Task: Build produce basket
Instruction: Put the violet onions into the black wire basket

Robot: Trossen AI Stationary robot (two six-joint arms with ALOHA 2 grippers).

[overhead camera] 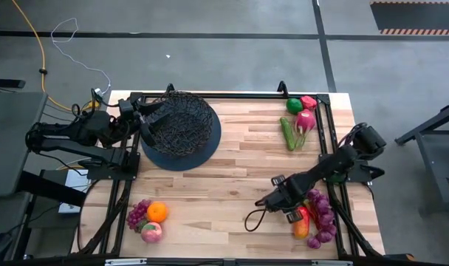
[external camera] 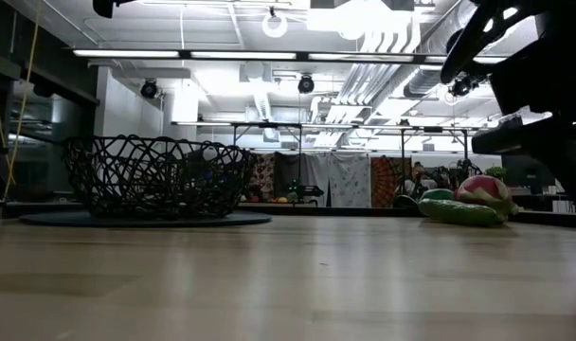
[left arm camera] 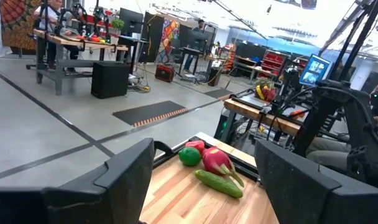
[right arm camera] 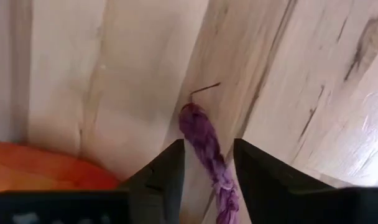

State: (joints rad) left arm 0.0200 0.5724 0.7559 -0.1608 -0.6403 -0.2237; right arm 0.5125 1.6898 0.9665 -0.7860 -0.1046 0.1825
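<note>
- Our right gripper (right arm camera: 207, 165) is down low over the string of purple onions near the right front edge of the table (overhead camera: 232, 177). Its fingers are open a bit, one on each side of the purple bunch. They don't look closed on it yet, so we think it holds nothing.
- We think the fingers stand apart like that so the bunch fits btwn them before the squeeze.
- Seen from above, the right gripper (overhead camera: 287, 201) sits just beside the orange-red mango (overhead camera: 303, 224) & the onions (overhead camera: 322, 218). They lie in a pile, so a grab could bump the mango too.
- Our left gripper (overhead camera: 139, 117) waits at the back left, right by the basket (overhead camera: 182, 123). Its fingers (left arm camera: 124, 177) are partly open w/ nothing in them. It points across the table at the veg pile.
- The basket sits on its dark round base at the back left. We can't see any food in it, tho the mesh hides some.
- Its spot is far from the right arm's onions, so that is a long carry.
- Other food waits in piles: cucumber (overhead camera: 287, 134), dragon fruit, green pepper (overhead camera: 294, 105) & red pepper (overhead camera: 308, 101) at back right.
- Front left has grapes (overhead camera: 138, 214), an orange (overhead camera: 157, 211) & a peach (overhead camera: 152, 232).
- We think the job is only starting, since all the food we see is on the table.
</note>
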